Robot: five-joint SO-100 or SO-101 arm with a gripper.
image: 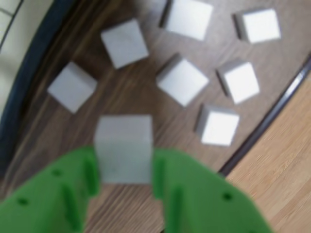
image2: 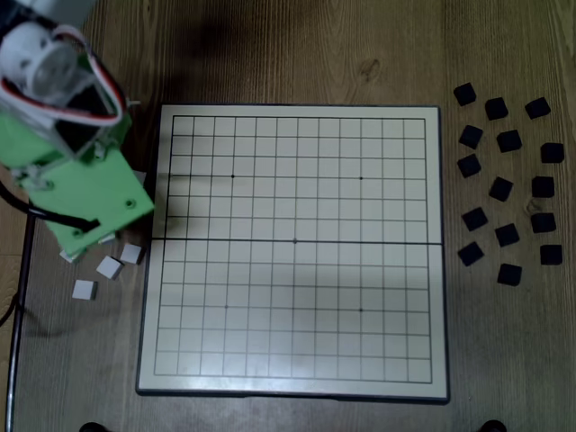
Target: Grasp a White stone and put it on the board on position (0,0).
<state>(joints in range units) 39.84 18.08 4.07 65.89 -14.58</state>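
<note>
In the wrist view, the green plastic gripper (image: 125,167) has one small white square block, the White stone (image: 124,148), sitting between its two fingers (image: 73,194). The jaws are open just as wide as the block, and both sides look pressed against it. The picture is blurry, so I cannot tell if the block is lifted off the dark wooden table (image: 146,97) or resting on it.

Farther out in that view, seven more white square blocks (image: 182,80) lie spread on the table, all apart from each other. A curved dark edge of the big cream square board (image: 9,29) shows at the far left.

In the fixed view, the green arm (image2: 85,193) is at the left side, just beside the left edge of the board (image2: 297,382). Three loose white blocks (image2: 109,266) peek out near the arm. The middle dot, position (0,0) (image2: 295,241), sits on the dark fold line with nothing on it. It is well apart from the arm. A bunch of small black square blocks (image2: 507,184) lies on the table at the right of the board.
</note>
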